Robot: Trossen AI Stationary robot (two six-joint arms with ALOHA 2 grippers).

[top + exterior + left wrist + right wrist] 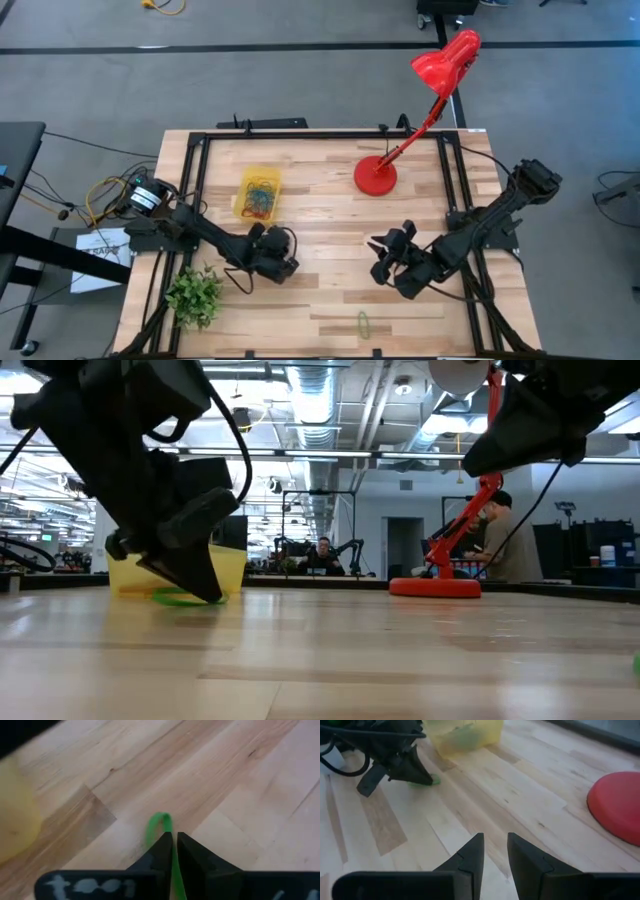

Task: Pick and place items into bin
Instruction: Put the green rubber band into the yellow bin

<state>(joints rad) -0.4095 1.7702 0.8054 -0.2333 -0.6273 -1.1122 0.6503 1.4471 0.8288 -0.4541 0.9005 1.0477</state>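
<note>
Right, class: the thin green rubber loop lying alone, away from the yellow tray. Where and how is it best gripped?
Grip the thin green rubber loop across its narrow middle, coming straight down from above. It lies flat on the wooden table as a slim oval, so closing fingers should gather both strands. The right hand is probably better placed, being nearer.

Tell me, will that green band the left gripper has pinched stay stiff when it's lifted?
Probably not. The green band bends in a thin loop past the left gripper, so it likely flops and dangles. It looks very light. Being so thin, it could slip from the shut fingertips.
</note>
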